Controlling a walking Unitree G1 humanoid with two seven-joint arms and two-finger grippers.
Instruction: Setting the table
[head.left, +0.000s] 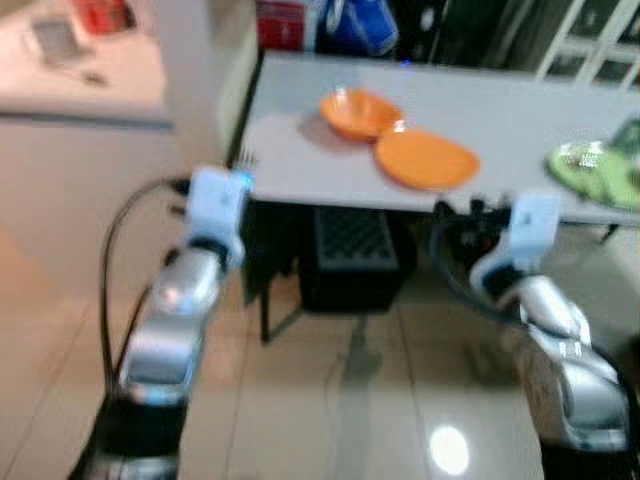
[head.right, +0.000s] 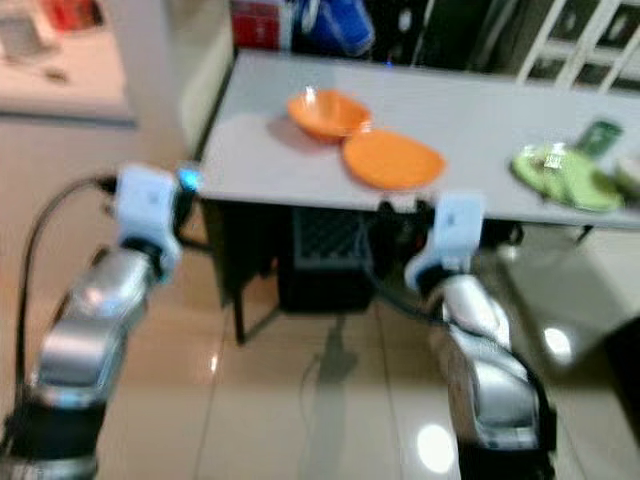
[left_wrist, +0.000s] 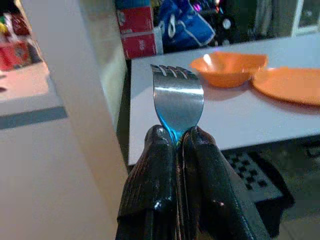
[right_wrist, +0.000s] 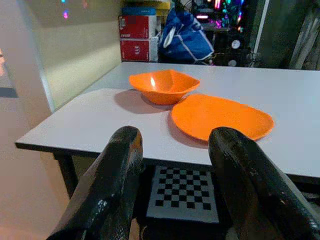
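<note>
On the white surface (head.left: 300, 150), far ahead: orange bowl (head.left: 358, 112) and orange plate (head.left: 426, 160) already set, touching, green dish (head.left: 590, 170) at right | fork (left_wrist: 177, 100) pinched tines-up in left tool (left_wrist: 176, 142), short of surface's left edge, not yet laid | right tool (right_wrist: 175, 150) spread wide, empty | progress judged partial, cutlery left

Left gripper (left_wrist: 176, 142) clamped tight, right gripper (right_wrist: 177, 150) spread wide
</note>
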